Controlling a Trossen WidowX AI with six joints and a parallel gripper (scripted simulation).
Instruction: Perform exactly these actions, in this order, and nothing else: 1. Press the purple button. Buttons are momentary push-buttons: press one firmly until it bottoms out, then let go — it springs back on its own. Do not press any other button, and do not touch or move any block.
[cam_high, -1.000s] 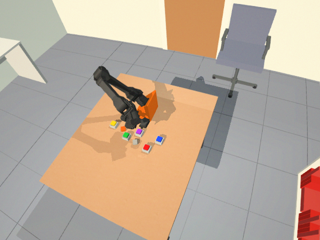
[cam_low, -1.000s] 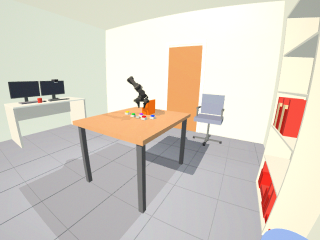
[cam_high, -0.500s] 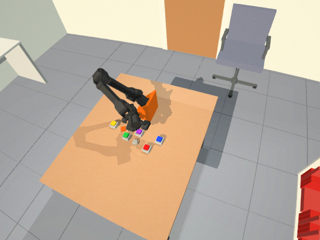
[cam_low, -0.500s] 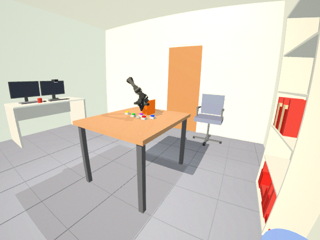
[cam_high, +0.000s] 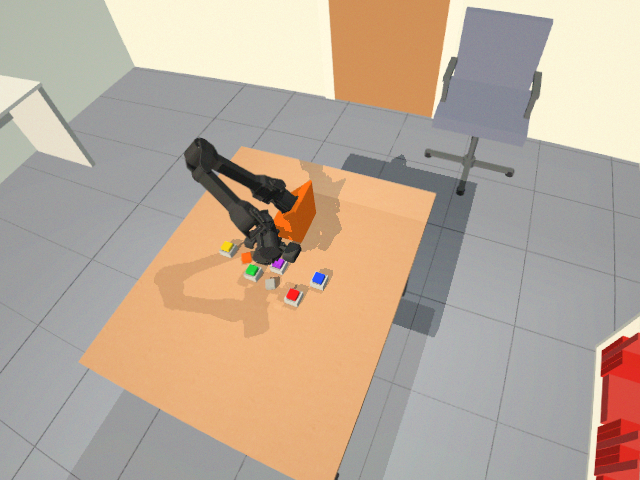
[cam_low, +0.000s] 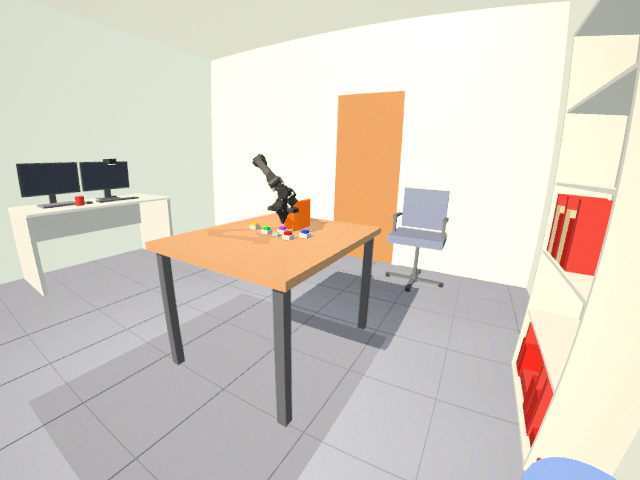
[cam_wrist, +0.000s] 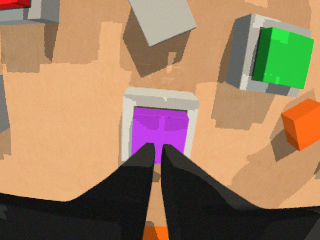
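Your fingers are closed on nothing, forming one blunt tip over the purple button (cam_wrist: 159, 131). Mind the grey block (cam_wrist: 162, 11) at 12 o'clock beyond it.

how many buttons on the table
5: yellow far left, green, purple under the shut fingers, red nearest the table's front, blue far right.

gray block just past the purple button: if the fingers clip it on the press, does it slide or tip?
Probably slides: the gray block looks squat and cube-like, resting flat on the table. Likely light, given how small it is beside the purple button. The shut gripper sits short of it, so contact seems unlikely.
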